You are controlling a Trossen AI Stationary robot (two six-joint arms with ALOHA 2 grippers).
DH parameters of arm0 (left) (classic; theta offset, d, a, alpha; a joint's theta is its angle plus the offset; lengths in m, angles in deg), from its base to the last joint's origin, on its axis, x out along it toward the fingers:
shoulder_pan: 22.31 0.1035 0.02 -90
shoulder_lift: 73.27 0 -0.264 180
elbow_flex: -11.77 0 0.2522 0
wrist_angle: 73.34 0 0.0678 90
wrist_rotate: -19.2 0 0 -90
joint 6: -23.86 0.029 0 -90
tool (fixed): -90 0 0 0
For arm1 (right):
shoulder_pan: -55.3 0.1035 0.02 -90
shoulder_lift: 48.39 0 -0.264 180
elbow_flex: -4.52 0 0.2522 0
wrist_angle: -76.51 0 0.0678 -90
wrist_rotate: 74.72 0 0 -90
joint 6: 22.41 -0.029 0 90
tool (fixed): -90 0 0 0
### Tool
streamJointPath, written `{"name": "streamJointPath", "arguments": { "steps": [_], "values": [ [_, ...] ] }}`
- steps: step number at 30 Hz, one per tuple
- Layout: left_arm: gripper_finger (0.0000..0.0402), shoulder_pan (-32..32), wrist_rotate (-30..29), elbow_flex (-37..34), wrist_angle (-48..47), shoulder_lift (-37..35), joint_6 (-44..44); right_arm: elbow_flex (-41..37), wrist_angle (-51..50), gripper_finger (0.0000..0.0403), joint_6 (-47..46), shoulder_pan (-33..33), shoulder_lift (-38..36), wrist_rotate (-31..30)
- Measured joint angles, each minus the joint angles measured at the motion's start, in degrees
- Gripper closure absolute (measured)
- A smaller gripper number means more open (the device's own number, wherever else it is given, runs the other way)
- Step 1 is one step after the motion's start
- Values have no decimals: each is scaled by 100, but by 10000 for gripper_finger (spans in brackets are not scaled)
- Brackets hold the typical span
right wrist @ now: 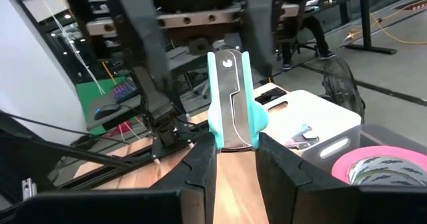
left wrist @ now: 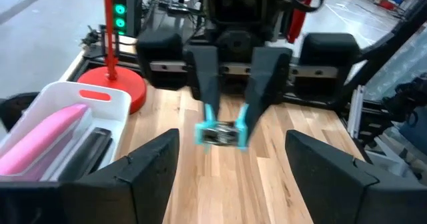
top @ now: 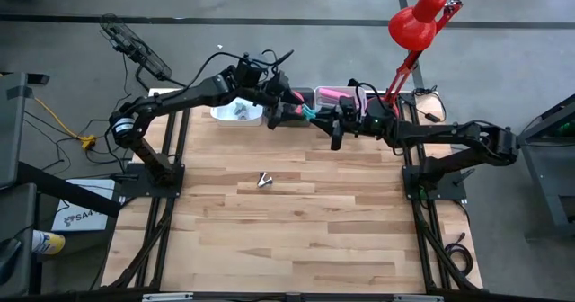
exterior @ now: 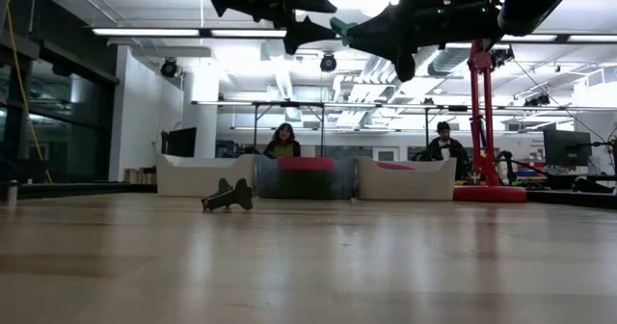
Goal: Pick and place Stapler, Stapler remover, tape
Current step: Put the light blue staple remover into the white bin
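The right hand (right wrist: 230,159) is gripping a teal staple remover (right wrist: 231,101), its two fingers clenched on the tool's lower end. In the right wrist view the remover is standing with its long axis running straight away from the fingers, its metal face toward the camera and its far end pointing at the left hand. The left hand (left wrist: 230,167) is standing released, fingers spread wide with nothing between them; its own view is showing the same remover (left wrist: 220,132) end-on, pinched between the right hand's fingertips (left wrist: 208,84) just beyond the gap.

The high view is placing both hands (top: 289,111) (top: 331,120) tip to tip at upper centre, above the back edge of the bench (top: 296,239), with the remover (top: 310,114) lying left-to-right between them. A small dark metal object (top: 263,180) is lying alone at mid-bench; what it is cannot be told.

The right wrist view is showing a pink tape roll (right wrist: 383,165) in a bin at lower right. The left wrist view is showing a white bin (left wrist: 73,121) holding a pink object (left wrist: 43,141), beside a red lamp base (left wrist: 113,91).
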Motion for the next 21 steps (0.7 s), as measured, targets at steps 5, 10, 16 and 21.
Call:
{"name": "streamJointPath", "arguments": {
  "steps": [5,10,16,21],
  "values": [
    [131,-10,-109,0,123,3,-15,0,19,330,42,0,55,-47],
    [131,-12,-100,-2,94,3,-27,0,114,330,42,-2,70,-46],
    [131,-49,-120,-2,98,3,-42,2,152,330,61,-4,94,-54],
    [131,-58,-170,-2,95,3,-42,2,319,330,42,-40,184,-76]
  ]
}}
